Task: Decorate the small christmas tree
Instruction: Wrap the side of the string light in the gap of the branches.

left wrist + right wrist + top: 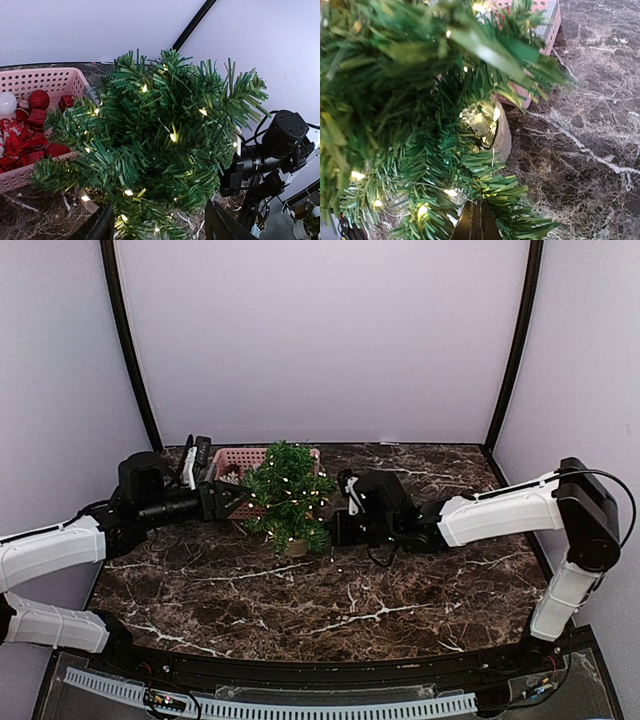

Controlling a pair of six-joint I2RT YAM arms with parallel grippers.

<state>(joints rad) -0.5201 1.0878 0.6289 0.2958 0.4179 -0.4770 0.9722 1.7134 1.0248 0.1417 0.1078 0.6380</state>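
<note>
The small christmas tree stands at the table's middle, green and bushy, with warm lights lit among its needles. Its tan pot shows in the right wrist view, with a shiny gold piece at its rim. My left gripper is at the tree's left side, open. Its dark fingers stand wide apart, and the lower branches lie between them. My right gripper is at the tree's right side, shut. Its tip is pushed among low needles, and the thin wire of the lights is pinched between the pads.
A pink basket sits just behind and left of the tree. It holds red ornaments and a white ball. The dark marble table spreads in front. Purple walls close in the back and sides.
</note>
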